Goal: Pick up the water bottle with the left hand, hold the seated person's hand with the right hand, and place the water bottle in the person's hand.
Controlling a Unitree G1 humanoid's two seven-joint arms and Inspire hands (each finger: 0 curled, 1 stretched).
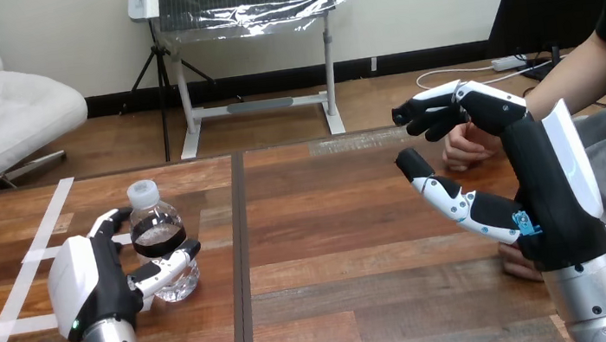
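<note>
Far left: white tape point(49, 224) in strips on the wooden table point(335, 245).

Left hand point(87, 285): back shell faces the camera, palm hidden. Its fingers point(109, 221) go behind the water bottle point(158, 232) and its thumb point(168, 270) curls across the front of the lower body, so the hand is round the bottle but not yet closed on it. The bottle is upright with a white cap; its base is partly covered by the thumb, seemingly on the table, but contact is not clear.

Right hand point(546, 193): raised, about half open, fingers point(427, 112) bent forward on top and thumb point(446, 193) stretched out below, gripping nothing. The person's hand point(464, 148) shows in the gap behind, partly covered; touching or apart, cannot tell. The person's lower hand point(516, 265) is mostly hidden by the right wrist.
</note>
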